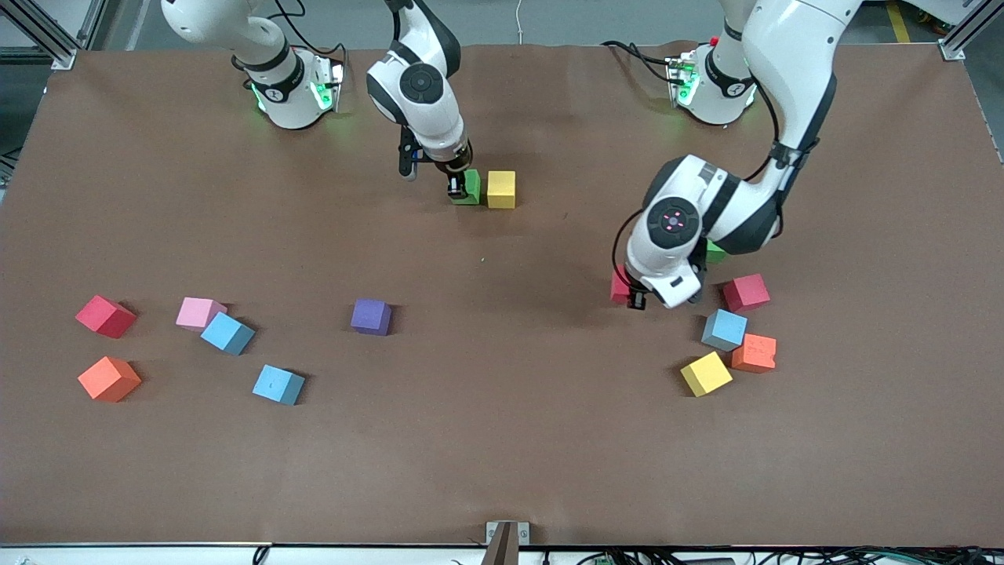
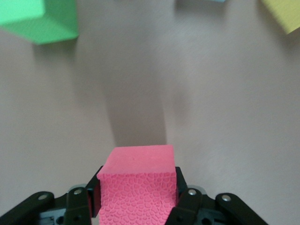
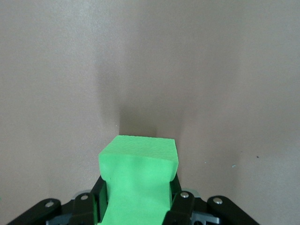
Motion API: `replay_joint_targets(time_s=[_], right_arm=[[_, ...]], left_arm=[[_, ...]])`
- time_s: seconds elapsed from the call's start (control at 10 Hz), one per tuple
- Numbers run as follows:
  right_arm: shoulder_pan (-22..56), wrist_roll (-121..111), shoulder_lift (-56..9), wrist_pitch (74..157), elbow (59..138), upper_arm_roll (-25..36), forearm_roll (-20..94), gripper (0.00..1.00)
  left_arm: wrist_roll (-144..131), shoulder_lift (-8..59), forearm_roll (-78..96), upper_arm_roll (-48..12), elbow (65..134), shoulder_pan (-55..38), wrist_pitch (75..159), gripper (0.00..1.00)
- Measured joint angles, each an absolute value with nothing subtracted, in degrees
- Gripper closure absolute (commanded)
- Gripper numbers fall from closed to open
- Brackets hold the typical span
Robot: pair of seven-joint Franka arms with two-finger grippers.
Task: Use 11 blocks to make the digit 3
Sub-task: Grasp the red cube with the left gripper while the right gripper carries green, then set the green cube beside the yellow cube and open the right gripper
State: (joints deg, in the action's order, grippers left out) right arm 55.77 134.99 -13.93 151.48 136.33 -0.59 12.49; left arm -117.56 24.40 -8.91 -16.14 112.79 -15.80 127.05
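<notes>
Meanwhile, the left gripper (image 2: 137, 199) had its fingers (image 2: 185, 197) clamped on a red block (image 2: 138, 187) low over the worktop (image 1: 502, 439), while the right gripper (image 3: 136, 201) pinched a green block (image 3: 138, 183) just beside a yellow block (image 1: 501, 189).

The left arm hides most of a green block (image 1: 715, 251) (only a sliver shows); the left wrist view's edge crops a yellow block (image 2: 285, 13).
</notes>
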Motion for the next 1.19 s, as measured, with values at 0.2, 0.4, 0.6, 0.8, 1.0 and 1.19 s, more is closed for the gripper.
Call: replay_joint_targets(time_s=[0.2, 0.4, 0.6, 0.8, 1.0, 1.19], right_arm=[[55.79, 134.98, -14.19, 151.49, 135.38, -0.57, 12.48, 0.86], [55.96, 134.98, -14.21, 151.48, 134.65, -0.56, 12.47, 0.85], [56.39, 134.98, -14.31, 151.32, 134.43, -0.55, 12.47, 0.84], [57.11, 134.99, -14.99, 151.30, 134.42, -0.55, 12.47, 0.57], [57.15, 134.99, -16.00, 151.68, 134.11, -0.43, 12.47, 0.00], [57.15, 134.98, -16.72, 151.68, 133.50, -0.25, 12.31, 0.00]], left_arm=[[-124.07, 23.61, -8.98, -19.24, 114.57, -15.80, 125.83, 0.70], [-130.09, 21.45, -9.00, -23.34, 117.26, -15.73, 125.78, 0.69], [-135.04, 19.18, -9.00, -28.38, 119.95, -15.83, 125.62, 0.69], [-138.25, 18.70, -9.00, -31.69, 122.25, -15.99, 125.72, 0.69], [-138.74, 18.70, -9.00, -32.49, 123.16, -15.97, 125.90, 0.69], [-138.74, 18.71, -9.00, -32.50, 123.19, -15.92, 126.90, 0.69]])
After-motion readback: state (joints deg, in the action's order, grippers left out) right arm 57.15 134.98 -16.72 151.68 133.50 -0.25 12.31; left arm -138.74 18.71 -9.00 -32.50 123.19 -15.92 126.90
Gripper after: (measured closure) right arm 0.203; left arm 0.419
